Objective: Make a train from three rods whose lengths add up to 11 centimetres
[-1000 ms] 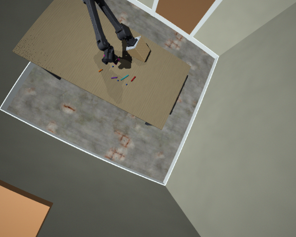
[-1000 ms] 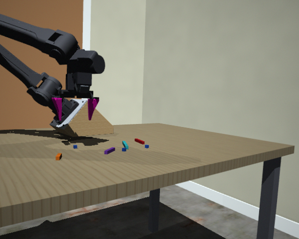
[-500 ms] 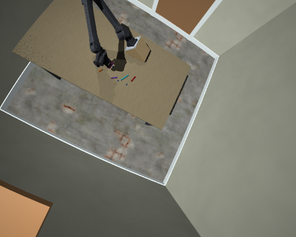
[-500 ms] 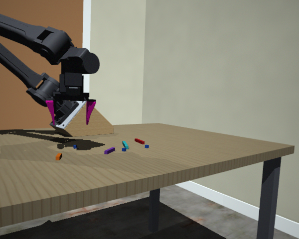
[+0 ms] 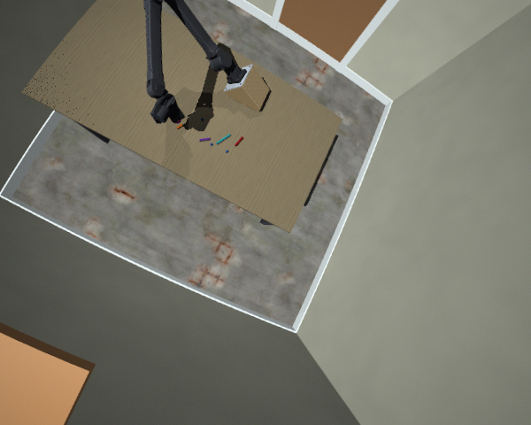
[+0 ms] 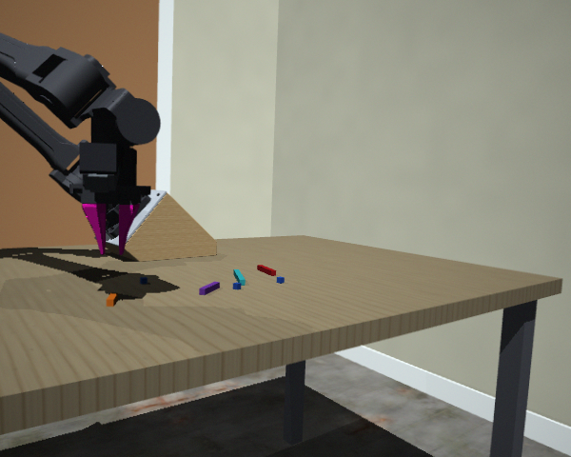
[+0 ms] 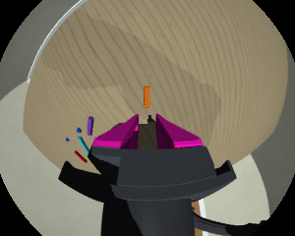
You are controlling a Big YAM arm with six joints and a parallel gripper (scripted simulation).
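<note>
End effector: the magenta fingers point down at the table and stand drawn in to a narrow gap; nothing is between them.
Height: in the exterior view the fingertips are clear of the table, with their shadow lying on the wood below.
Orange rod: lies flat, near the end effector and apart from it; in the wrist view it sits straight ahead of the fingertips, its length running in line with the gap between them.
Nearest blue rod: a small cube inside the arm's shadow, close beside the end effector on the side where the other rods lie.
Purple rod: flat on the table, farther out on that same side, beyond the nearest blue rod.
Turquoise rod: past the purple rod, away from the end effector, with a second blue rod just beside one of its ends.
Red rod: farthest from the end effector, with a third blue rod near it.
Train: no rods lie end to end; all are separate.
Wooden wedge: behind the end effector, carrying a white plate.
</note>
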